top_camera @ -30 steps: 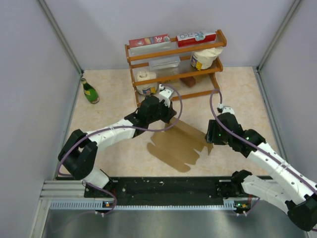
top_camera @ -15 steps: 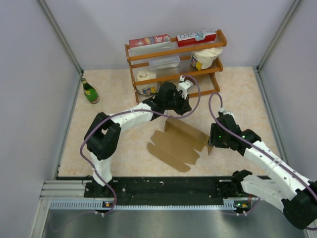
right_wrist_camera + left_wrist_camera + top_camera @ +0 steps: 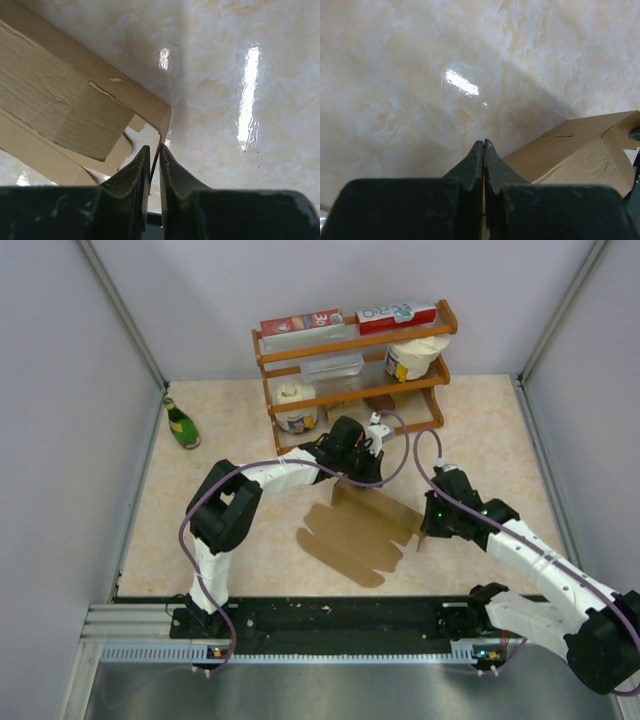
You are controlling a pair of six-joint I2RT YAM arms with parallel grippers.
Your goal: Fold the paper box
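Cardboard in the middle of the beige marble-patterned table [image 3: 230, 530]: the plain brown, die-cut cardboard paper box [image 3: 355, 535] lies mostly spread out, between the two arms and just in front of the orange wooden shelf rack [image 3: 355, 343]. The black right gripper [image 3: 154, 150] has its fingers drawn almost together on the thin edge of the flap at the sheet's right end, and that flap stands up from the surface. A pinch, by the look of it. The black left gripper [image 3: 483, 145] is pressed fully together with nothing between its fingers, poised at the sheet's far edge, where a panel stands well up along a crease. So, early going, I'd say: one end flap lifted, one wall raised. No corner is formed, no tab is tucked, and nearly every panel has yet to be raised and locked.
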